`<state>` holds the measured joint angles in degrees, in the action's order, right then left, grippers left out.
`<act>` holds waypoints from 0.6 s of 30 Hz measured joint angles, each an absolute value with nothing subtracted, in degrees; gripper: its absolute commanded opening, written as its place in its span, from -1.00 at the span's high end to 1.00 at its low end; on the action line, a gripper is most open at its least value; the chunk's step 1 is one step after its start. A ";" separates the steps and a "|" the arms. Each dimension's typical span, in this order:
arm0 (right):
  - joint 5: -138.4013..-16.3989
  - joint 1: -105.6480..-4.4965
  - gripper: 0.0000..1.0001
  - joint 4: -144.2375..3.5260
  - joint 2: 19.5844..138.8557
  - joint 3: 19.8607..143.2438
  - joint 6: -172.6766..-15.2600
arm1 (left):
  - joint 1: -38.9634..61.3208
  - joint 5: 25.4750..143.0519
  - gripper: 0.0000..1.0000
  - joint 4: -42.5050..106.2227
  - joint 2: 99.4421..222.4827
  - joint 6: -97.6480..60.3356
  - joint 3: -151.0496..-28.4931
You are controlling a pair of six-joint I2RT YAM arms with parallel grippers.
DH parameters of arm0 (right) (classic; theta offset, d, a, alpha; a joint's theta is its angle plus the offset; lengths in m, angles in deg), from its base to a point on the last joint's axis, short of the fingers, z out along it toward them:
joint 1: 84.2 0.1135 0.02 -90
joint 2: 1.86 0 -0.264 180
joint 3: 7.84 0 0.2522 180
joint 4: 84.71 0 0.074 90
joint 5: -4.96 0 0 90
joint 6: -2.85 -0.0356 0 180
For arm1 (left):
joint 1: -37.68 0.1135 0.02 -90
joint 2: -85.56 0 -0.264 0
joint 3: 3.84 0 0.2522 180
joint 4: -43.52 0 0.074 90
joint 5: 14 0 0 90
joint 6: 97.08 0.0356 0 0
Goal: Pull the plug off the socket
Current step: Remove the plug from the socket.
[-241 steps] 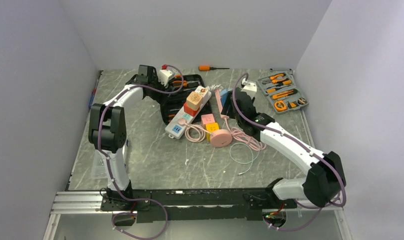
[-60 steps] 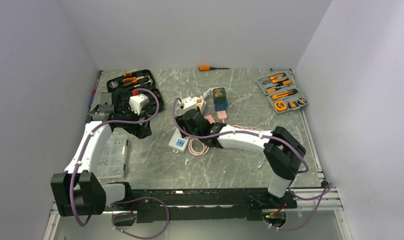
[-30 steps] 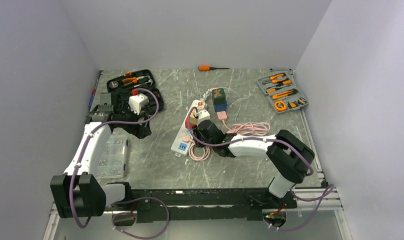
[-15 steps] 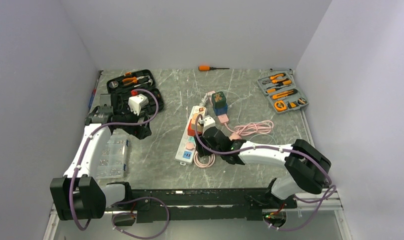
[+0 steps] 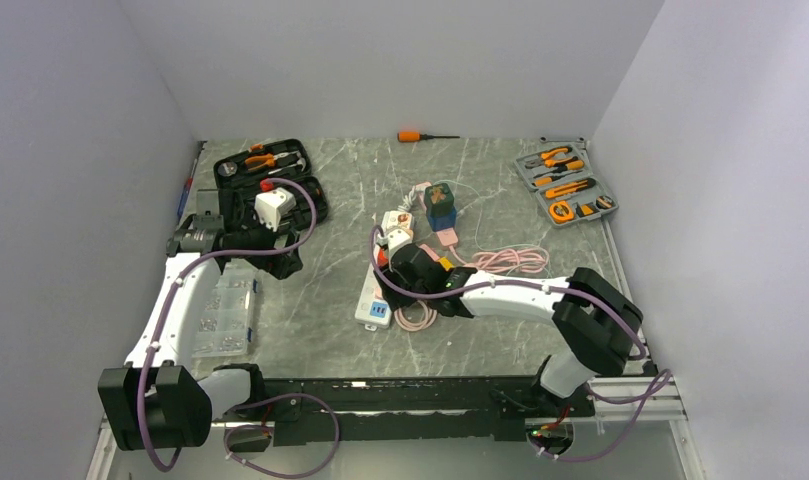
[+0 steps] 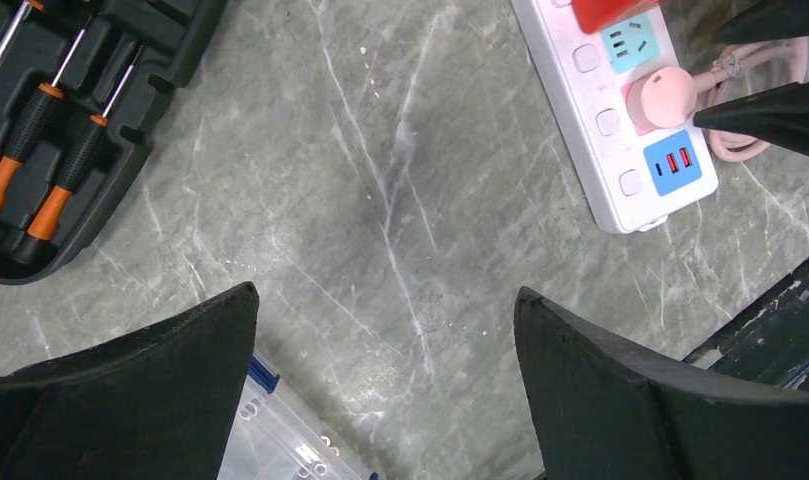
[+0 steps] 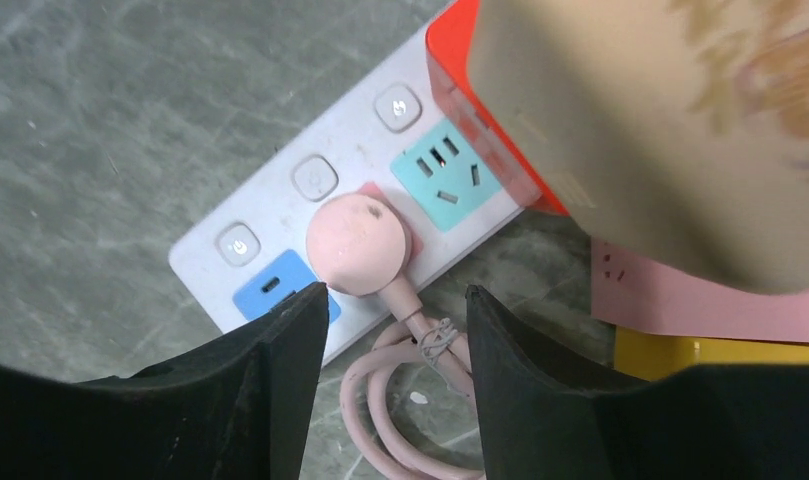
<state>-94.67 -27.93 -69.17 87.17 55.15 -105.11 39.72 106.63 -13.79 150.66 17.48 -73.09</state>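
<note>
A white power strip (image 5: 372,298) lies near the middle of the grey marbled table (image 5: 310,335), with a blue part at its near end. The right gripper (image 5: 398,270) is low over the strip, and its arm reaches in from the right. A pink cable (image 5: 416,319) is coiled just beside the near end of the strip. A green and blue block (image 5: 440,204) stands to the right of the strip's far end. The left gripper (image 5: 278,262) is well to the left, between a black tool case (image 5: 242,168) and a clear parts box (image 5: 226,316). An orange screwdriver (image 5: 418,136) lies at the far edge.
</note>
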 measured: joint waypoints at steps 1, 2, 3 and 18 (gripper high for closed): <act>-94.28 -27.97 -0.06 -68.91 87.74 55.15 -104.83 | 39.72 106.66 -0.99 -13.79 150.66 17.50 -73.09; -93.84 -28.08 -0.05 -68.65 88.35 55.13 -104.50 | 39.72 106.66 -0.99 -13.82 150.66 17.50 -73.09; -93.62 -28.21 -0.02 -68.67 88.59 55.13 -104.17 | 39.72 106.66 -0.99 -13.82 150.66 17.52 -73.09; -86.93 -29.81 0.19 -72.36 88.68 53.14 -102.90 | 39.72 107.18 -0.99 -13.99 150.50 17.87 -72.08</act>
